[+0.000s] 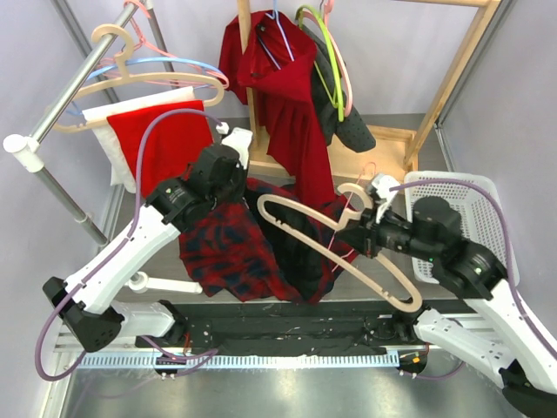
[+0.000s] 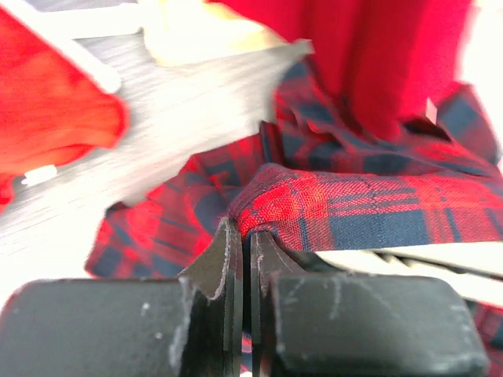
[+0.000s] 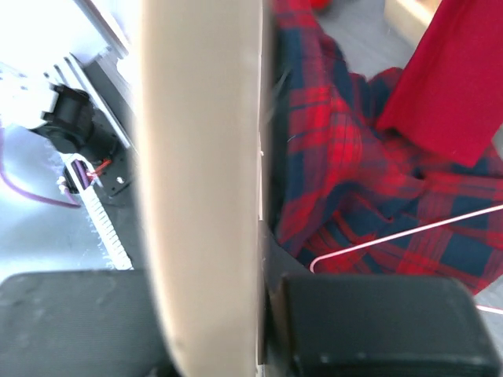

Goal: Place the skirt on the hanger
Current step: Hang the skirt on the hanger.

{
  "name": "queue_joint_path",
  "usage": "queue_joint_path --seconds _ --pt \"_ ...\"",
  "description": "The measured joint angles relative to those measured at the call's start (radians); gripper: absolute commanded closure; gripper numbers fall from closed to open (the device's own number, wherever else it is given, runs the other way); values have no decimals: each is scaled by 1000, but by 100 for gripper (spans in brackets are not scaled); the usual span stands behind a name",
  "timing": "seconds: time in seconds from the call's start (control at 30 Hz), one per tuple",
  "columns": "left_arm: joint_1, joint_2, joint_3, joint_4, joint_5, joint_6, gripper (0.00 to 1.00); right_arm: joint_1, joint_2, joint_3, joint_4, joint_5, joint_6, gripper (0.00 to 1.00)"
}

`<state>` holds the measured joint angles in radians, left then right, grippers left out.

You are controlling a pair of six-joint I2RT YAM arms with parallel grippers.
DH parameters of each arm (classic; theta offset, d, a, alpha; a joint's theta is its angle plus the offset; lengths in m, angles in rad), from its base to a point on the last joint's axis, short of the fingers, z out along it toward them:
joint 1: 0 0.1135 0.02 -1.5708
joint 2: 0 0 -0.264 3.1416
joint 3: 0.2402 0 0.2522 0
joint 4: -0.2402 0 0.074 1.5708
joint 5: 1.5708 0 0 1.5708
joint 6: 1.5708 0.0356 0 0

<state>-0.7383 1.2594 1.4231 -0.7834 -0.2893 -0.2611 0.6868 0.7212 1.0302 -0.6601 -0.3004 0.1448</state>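
The red and navy plaid skirt (image 1: 228, 248) lies crumpled on the table between the arms, its right part draped under the beige hanger (image 1: 387, 277). My left gripper (image 1: 239, 187) is at the skirt's upper edge. In the left wrist view, this left gripper (image 2: 244, 228) is shut on a raised fold of the skirt (image 2: 354, 204). My right gripper (image 1: 357, 231) holds the hanger near its neck, above the skirt's right side. In the right wrist view the hanger bar (image 3: 200, 157) fills the gap between the fingers (image 3: 277, 259), with the skirt (image 3: 346, 173) below.
A metal rail (image 1: 61, 96) at the left carries hangers and a red and white cloth (image 1: 165, 144). A wooden rack at the back holds a dark red dress (image 1: 291, 131) and more hangers. A white basket (image 1: 487, 200) stands at the right. A thin pink wire hanger (image 3: 409, 236) rests on the skirt.
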Motion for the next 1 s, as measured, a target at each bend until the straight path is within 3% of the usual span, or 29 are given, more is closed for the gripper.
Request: queue_joint_path --seconds 0.17,0.4,1.0 --pt "21 16 3 0 -42 0 100 -2 -36 39 -44 -13 -22 99" --pt "21 14 3 0 9 7 100 -2 98 -15 10 -44 -31 99" --pt "26 -50 -55 32 452 68 100 131 281 -144 491 -11 -9 99"
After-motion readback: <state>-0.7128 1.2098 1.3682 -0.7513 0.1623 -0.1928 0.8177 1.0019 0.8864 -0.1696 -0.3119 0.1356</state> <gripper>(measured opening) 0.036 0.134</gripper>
